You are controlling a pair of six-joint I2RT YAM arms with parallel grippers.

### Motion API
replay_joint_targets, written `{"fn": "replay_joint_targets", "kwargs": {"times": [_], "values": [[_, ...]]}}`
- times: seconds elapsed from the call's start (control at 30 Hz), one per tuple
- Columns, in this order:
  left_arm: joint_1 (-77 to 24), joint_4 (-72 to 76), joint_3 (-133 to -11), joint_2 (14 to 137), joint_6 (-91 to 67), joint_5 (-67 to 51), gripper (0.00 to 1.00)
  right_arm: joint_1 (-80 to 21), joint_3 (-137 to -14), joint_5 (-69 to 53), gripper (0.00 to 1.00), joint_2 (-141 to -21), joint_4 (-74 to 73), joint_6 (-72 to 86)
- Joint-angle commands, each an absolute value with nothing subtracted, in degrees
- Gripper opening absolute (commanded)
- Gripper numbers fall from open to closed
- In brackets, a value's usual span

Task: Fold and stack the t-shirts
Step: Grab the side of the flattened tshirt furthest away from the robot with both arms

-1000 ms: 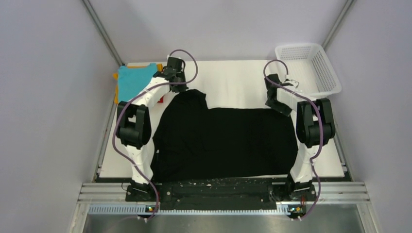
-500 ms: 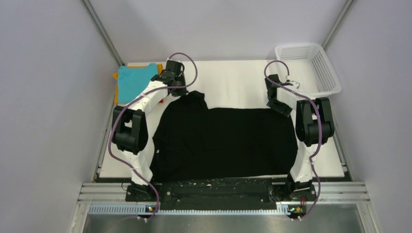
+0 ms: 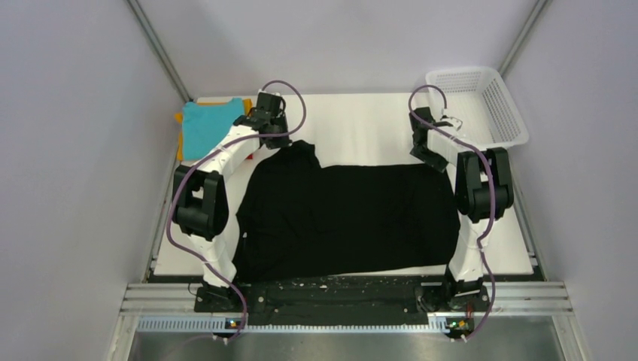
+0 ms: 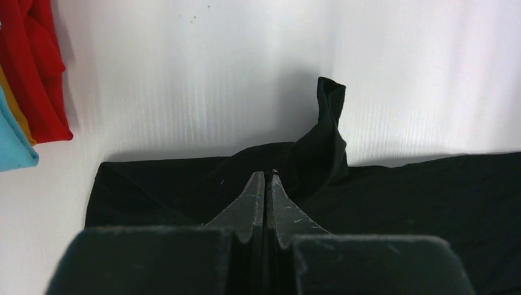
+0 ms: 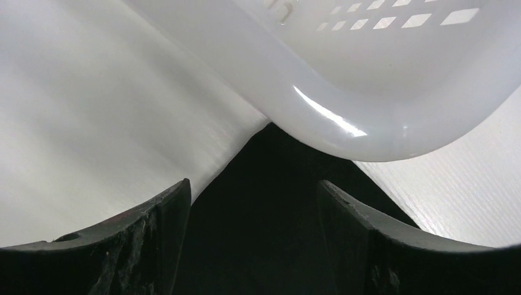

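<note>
A large black t-shirt (image 3: 353,218) lies spread flat across the middle of the table, with one sleeve (image 4: 329,123) bunched up at its far left. My left gripper (image 3: 279,141) is over the shirt's far left corner. Its jaws (image 4: 265,175) are pressed shut on the black cloth (image 4: 430,196), holding it up. My right gripper (image 3: 439,159) is at the shirt's far right corner. It is open (image 5: 253,184), with the black corner (image 5: 276,209) lying between the fingers. A folded teal shirt (image 3: 205,124) tops the stack at the far left, over orange-yellow (image 4: 15,104) and red (image 4: 40,67) ones.
A white mesh basket (image 3: 502,113) stands at the far right, and its rim (image 5: 344,92) is just beyond my right fingertips. The shirt stack sits against the left wall. The shirt's near edge lies close to the table's front rail (image 3: 338,289).
My right gripper has moved away from me towards the basket, and the shirt's far right corner has shifted slightly with it. My left arm drew back a little towards me and then stayed put.
</note>
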State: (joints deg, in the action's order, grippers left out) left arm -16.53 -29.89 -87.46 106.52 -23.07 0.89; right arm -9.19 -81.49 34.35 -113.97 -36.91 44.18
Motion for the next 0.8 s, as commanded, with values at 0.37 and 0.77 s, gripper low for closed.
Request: {"fn": "replay_joint_targets", "kwargs": {"times": [0.37, 0.77], "values": [[-16.7, -28.0, -85.6, 101.0, -24.1, 1.2, 0.0, -9.0, -83.2, 34.1, 0.65, -117.4, -37.9, 44.5], [-16.7, -27.8, -82.1, 97.4, -24.0, 3.3, 0.0, -7.5, -77.1, 38.2, 0.4, -112.9, -38.1, 45.7]]}}
